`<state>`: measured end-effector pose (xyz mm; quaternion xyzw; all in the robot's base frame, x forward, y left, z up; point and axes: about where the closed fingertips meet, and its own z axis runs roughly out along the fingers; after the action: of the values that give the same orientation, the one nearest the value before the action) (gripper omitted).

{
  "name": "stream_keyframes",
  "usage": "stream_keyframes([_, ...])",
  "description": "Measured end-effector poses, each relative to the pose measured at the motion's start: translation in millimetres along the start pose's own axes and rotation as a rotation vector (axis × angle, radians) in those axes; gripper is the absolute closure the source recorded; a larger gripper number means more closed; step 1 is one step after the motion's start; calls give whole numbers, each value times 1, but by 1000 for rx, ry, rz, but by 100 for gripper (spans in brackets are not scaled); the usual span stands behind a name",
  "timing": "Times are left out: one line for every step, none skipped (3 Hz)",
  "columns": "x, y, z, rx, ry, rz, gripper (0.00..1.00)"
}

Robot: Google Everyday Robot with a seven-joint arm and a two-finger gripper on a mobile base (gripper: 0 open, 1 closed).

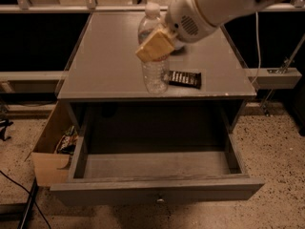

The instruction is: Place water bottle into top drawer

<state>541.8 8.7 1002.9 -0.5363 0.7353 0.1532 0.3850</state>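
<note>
Water bottle (pixel 155 76): upright, clamped at its upper body between the tan fingers (pixel 159 42) of the gripper (pixel 152 46), over the tabletop (pixel 105 66) front edge. Top drawer (pixel 157 191): open, directly below.

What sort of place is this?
Probably a lab or test space: bare speckled floor, a cardboard box beside the open top drawer. The gripper holds the water bottle above the cabinet top.

I see the claw (pixel 155 46) at upper centre, clasping the clear plastic water bottle (pixel 155 76) above the grey tabletop's (pixel 105 56) front edge. A dark flat snack bar (pixel 183 78) lies just right. Below, the grey wooden top drawer (pixel 157 192) stands open, with a brown cardboard box (pixel 46 168) on its left.
</note>
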Motion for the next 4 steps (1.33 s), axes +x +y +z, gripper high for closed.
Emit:
stream_keyframes([33, 34, -7, 14, 8, 62, 100])
stream_keyframes([33, 34, -7, 14, 8, 62, 100])
stream_keyframes([54, 40, 9, 8, 24, 76, 100])
stream_keyframes([91, 54, 34, 1, 39, 107, 100])
